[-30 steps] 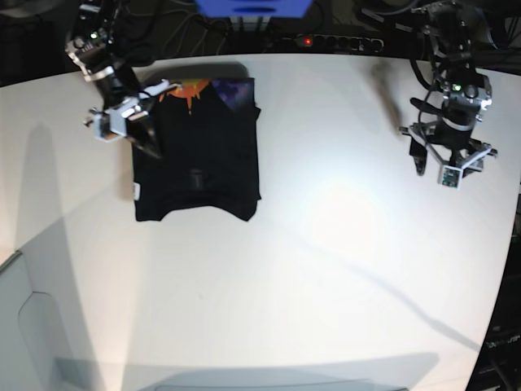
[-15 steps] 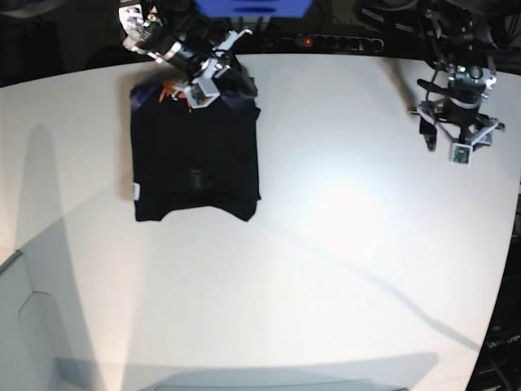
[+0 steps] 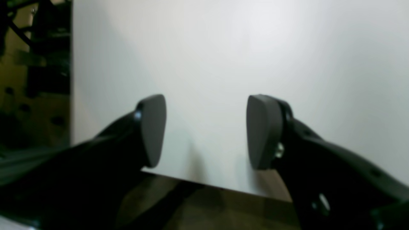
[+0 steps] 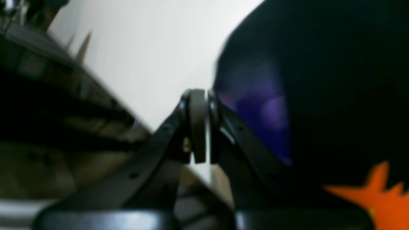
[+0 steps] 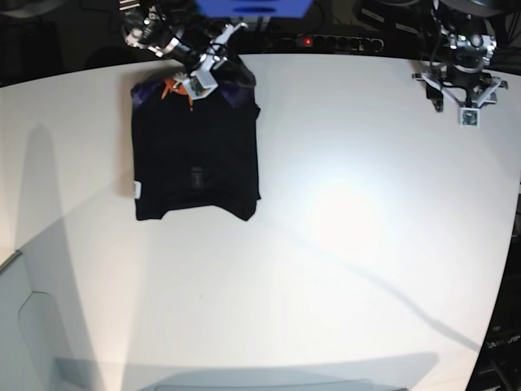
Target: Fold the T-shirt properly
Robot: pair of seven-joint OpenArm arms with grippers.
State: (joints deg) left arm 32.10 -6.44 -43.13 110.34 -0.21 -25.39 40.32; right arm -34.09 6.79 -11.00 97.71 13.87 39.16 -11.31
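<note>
T-shirt folded into flat rectangle on surface, far-left part, print at far edge. Right hand above printed edge, jaws pressed together, nothing between; probably tidying. Left hand wide, empty, well apart, still moving.

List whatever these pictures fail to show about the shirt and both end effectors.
- T-shirt far edge, base view: covered by the right end effector.
- Layers under the fold: hidden by the top cloth.
- Print, right wrist view: blurred.
- White tag, base view: too small to read.
</note>
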